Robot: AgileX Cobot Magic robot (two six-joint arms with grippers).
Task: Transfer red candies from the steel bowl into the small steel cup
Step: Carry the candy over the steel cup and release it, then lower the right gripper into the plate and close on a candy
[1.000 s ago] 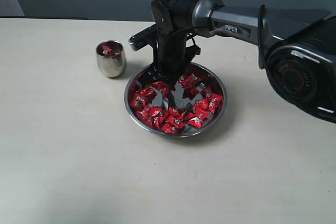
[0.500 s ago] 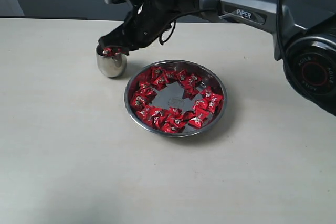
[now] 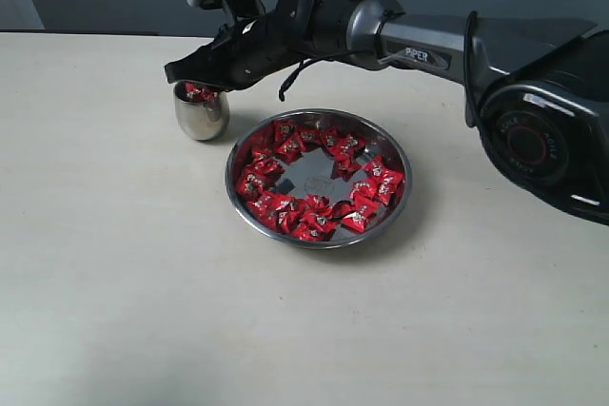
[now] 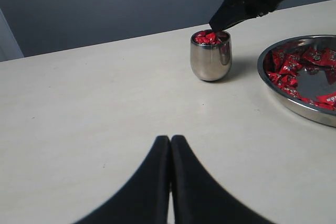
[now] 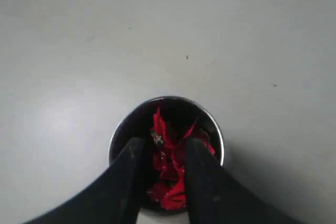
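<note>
The small steel cup (image 3: 201, 113) stood upright on the pale bench (image 3: 114, 292). It was just beside the steel bowl (image 3: 306, 170), to the left of it in the exterior view and a little farther back. The two did not seem to touch. The bowl was wide and shallow. Most of the red candies (image 3: 285, 206) lay in it in a ring along its wall, and the middle of its flat bottom was bare. Some more red candies were inside the cup, and they reached nearly up to its rim.

The right arm (image 3: 419, 45) reached across from the right side of the exterior view, past the back of the bowl. The right jaws hung directly above the mouth of the cup. In the right wrist view the two fingers (image 5: 131, 182) stood apart with a clear gap between them, and through this gap the candies in the cup were visible. Nothing was clamped between the fingers. Whether the fingertips touched the rim of the cup, I could not tell.

The left jaws were closed together, their two black fingers (image 4: 152, 182) touching along their length with nothing between them. They were low over the bare bench and well apart from the cup, which stood farther ahead of them with the bowl beside it.
</note>
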